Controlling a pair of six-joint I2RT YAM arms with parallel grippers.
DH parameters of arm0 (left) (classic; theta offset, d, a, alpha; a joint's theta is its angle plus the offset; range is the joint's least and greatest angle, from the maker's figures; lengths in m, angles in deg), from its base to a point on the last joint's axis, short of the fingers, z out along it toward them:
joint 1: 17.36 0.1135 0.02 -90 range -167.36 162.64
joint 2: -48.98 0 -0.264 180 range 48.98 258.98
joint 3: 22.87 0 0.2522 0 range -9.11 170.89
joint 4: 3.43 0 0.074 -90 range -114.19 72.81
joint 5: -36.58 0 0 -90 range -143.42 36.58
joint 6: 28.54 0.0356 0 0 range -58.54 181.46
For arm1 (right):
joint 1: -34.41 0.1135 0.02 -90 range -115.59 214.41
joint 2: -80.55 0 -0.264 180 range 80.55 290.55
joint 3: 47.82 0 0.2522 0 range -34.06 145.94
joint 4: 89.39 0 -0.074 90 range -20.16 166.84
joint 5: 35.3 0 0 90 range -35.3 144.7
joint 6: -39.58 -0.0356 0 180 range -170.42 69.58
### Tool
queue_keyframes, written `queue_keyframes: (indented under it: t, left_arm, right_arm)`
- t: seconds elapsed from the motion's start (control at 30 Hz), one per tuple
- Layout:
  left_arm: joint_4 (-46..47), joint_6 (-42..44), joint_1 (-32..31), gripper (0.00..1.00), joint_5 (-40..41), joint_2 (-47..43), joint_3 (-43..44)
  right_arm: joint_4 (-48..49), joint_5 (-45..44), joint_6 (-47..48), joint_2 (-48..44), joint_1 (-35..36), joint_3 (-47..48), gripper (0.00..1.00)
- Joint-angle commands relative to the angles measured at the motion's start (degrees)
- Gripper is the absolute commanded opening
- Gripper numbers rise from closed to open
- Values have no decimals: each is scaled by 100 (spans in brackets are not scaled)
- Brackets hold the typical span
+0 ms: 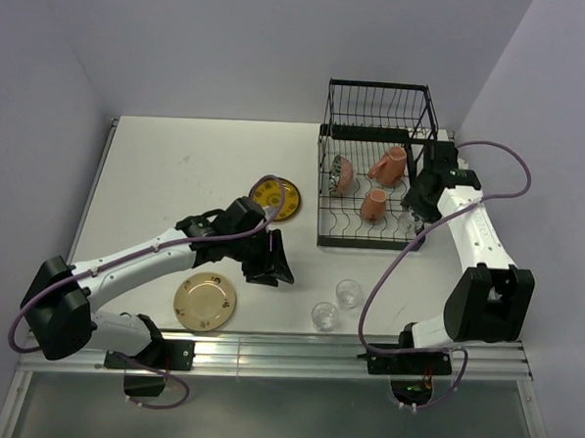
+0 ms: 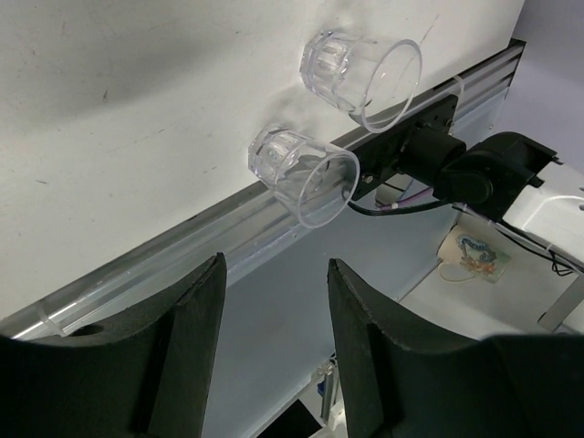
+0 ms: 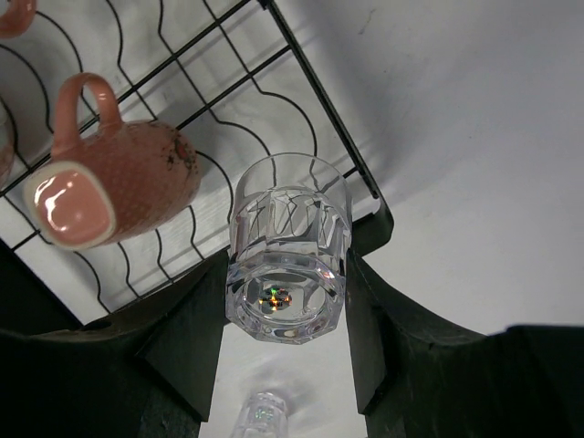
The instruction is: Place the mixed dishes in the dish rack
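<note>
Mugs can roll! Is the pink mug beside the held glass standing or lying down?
Lying down: the mug rests on its side on the rack, mouth facing sideways.

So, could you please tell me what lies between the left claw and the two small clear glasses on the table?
Only bare white tabletop: the top external view shows nothing else between the left claw and the two small clear glasses.

Mugs, bowl crowd the dish rack; right slots free (narrowly).

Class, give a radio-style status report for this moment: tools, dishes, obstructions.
Right tool shut on a clear glass at the dish rack edge. Left tool open, empty, near two glasses. Nothing blocking.
</note>
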Motion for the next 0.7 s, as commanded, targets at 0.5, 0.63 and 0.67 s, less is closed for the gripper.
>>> queue_keyframes:
  t: [0.5,0.63,0.67]
  left_arm:
    - [148,276,-117,53,-76,228,41]
    - [86,320,-152,53,-24,298,68]
    - [77,329,-161,53,-15,298,59]
  right_arm:
    - [533,454,17,809,-487,-97,0]
    - [534,481,17,853,-487,-159,0]
    - [525,489,17,844,-487,-168,0]
